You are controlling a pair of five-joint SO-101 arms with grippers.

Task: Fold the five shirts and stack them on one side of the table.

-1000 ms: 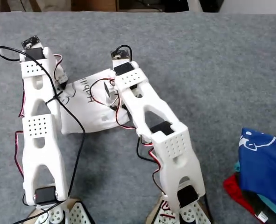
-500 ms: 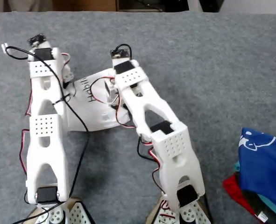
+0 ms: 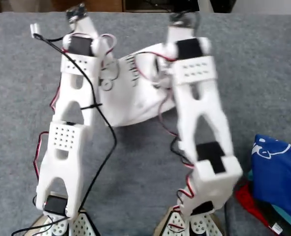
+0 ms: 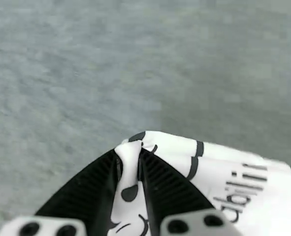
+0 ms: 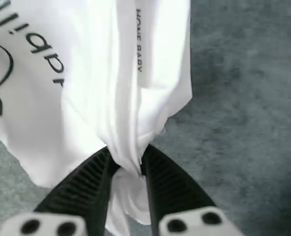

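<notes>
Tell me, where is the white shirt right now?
In the high view the white shirt is at the table's far middle, pinched between the left gripper and right gripper, far from the folded stack.

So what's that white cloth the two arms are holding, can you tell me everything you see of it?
It is a white shirt of thin, soft fabric, printed with black lettering and a black line drawing. It is stretched, crumpled, between the two arms over the far part of the grey table. The left hand pinches one edge and the right hand grips a gathered fold. Whether its lower edge touches the table I cannot tell.
</notes>
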